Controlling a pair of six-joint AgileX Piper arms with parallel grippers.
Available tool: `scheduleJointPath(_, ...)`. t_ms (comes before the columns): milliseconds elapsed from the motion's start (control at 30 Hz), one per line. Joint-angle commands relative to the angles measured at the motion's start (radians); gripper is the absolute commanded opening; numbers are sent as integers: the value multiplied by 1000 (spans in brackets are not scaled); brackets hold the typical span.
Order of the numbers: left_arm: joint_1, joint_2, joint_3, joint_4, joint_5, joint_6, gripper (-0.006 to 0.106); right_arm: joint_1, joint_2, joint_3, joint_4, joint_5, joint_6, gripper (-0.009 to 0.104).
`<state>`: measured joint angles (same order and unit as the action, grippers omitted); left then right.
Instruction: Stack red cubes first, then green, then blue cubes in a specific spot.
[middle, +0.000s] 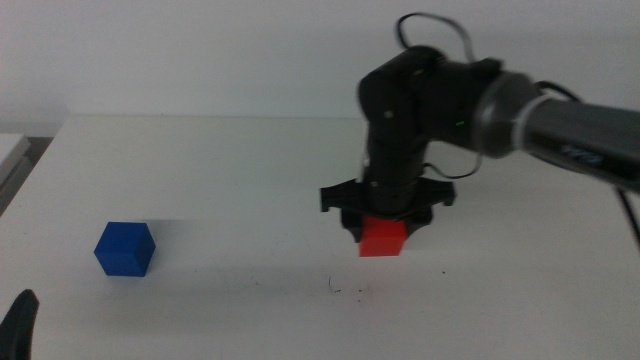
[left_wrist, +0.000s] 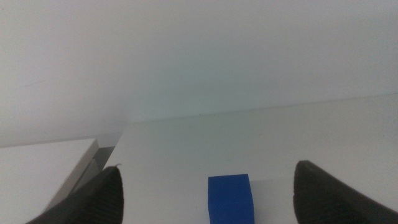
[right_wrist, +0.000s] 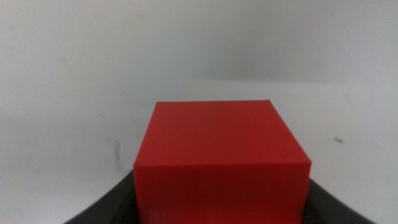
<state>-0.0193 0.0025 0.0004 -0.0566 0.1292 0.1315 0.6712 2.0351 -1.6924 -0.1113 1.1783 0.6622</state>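
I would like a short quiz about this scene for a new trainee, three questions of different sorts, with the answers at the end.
1. True or false: the right gripper is shut on the red cube.
2. Which cube lies in front of the open left gripper? A) green B) blue C) red
3. Fill in: in the middle view, the faint dark marks on the white table lie nearer to the ___ cube.

Key:
1. True; both jaws press its sides.
2. B, the blue cube.
3. red
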Motion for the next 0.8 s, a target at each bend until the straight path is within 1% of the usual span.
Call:
scheduleJointPath(0,1,-2,0,5,-14,-2,94,28,37,-53,-28,11,46,2)
scheduleJointPath(33,1,-2,0,5,-14,-2,94,37,49,-64,-34,5,55,3)
scheduleJointPath(200,1,-2,0,5,-14,-2,94,46,110,-81,-3,3,74,7)
scheduleJointPath(400,1,-2,0,5,-14,-2,94,57,140,-81,2,-37,105,8)
scheduleJointPath(600,1,-2,0,5,-14,-2,94,59,163,-81,35,-22,107,8)
scheduleJointPath(767,1,-2,0,5,-14,-2,94,66,169,-81,38,-22,107,8)
